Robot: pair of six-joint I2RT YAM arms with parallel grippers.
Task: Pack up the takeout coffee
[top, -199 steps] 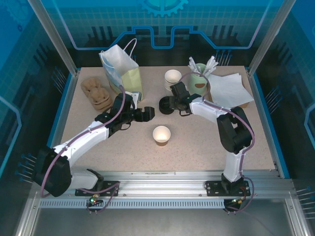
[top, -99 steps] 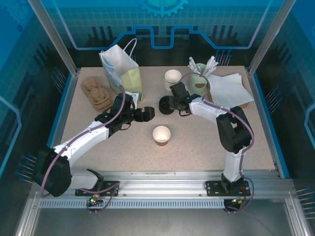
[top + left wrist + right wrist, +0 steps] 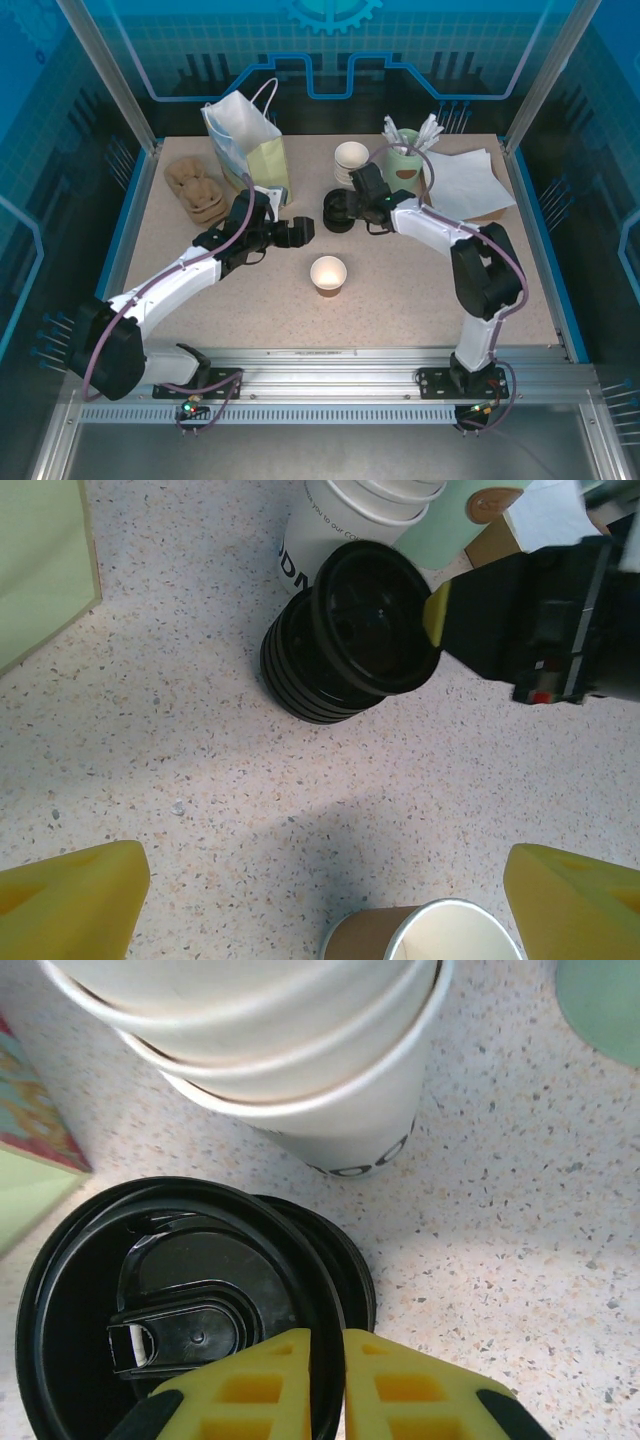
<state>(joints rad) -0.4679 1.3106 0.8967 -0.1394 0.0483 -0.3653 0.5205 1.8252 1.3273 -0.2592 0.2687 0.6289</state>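
The takeout coffee cup [image 3: 328,273], brown-sided, stands at mid-table with its top open and its pale inside showing; its rim also shows at the bottom of the left wrist view [image 3: 430,942]. My right gripper [image 3: 347,208] [image 3: 327,1360] is shut on the rim of one black lid [image 3: 150,1290] [image 3: 375,620], held tilted just above the stack of black lids [image 3: 300,680] [image 3: 352,1260]. My left gripper [image 3: 297,232] [image 3: 320,910] hangs open above the table, left of the lids and behind the cup, with nothing between its fingers [image 3: 70,905].
A stack of white cups [image 3: 351,157] [image 3: 290,1060] stands right behind the lids. A paper bag [image 3: 248,140] stands at the back left beside brown pulp carriers [image 3: 195,188]. A green holder [image 3: 405,162] and white napkins [image 3: 465,180] sit at the back right.
My right gripper has risen slightly with the lid pinched in it, tilting the lid off the stack. The left arm and the cup have not moved.
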